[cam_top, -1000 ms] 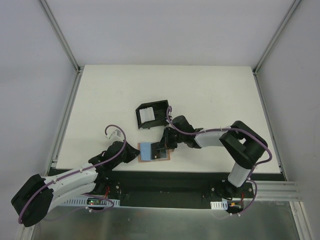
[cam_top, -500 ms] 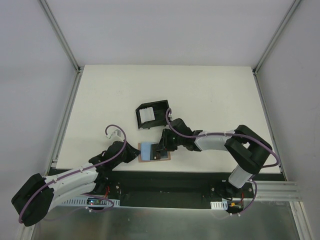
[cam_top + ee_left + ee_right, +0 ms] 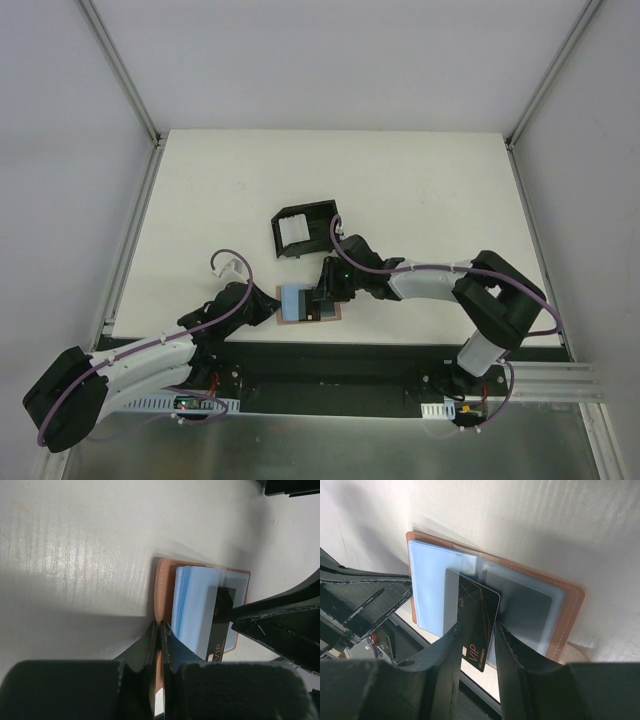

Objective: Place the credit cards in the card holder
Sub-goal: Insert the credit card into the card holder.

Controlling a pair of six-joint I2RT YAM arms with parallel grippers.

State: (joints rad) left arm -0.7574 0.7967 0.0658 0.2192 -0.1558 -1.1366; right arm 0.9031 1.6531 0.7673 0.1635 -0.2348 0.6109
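Observation:
The tan leather card holder lies open at the table's front edge, its pale blue clear sleeves showing. My left gripper is shut on the holder's left edge, pinning the leather between its fingertips. My right gripper is part open at a black "VIP" credit card. The card's far end lies over the holder's middle, at the sleeves; it also shows in the left wrist view. Whether it is inside a pocket I cannot tell.
A black open-sided plastic box stands behind the holder, with white cards inside it. The table's front edge and the dark base rail lie just below the holder. The right fingers crowd the holder's right side.
My right gripper has opened partway. The left arm and the holder have stayed put.

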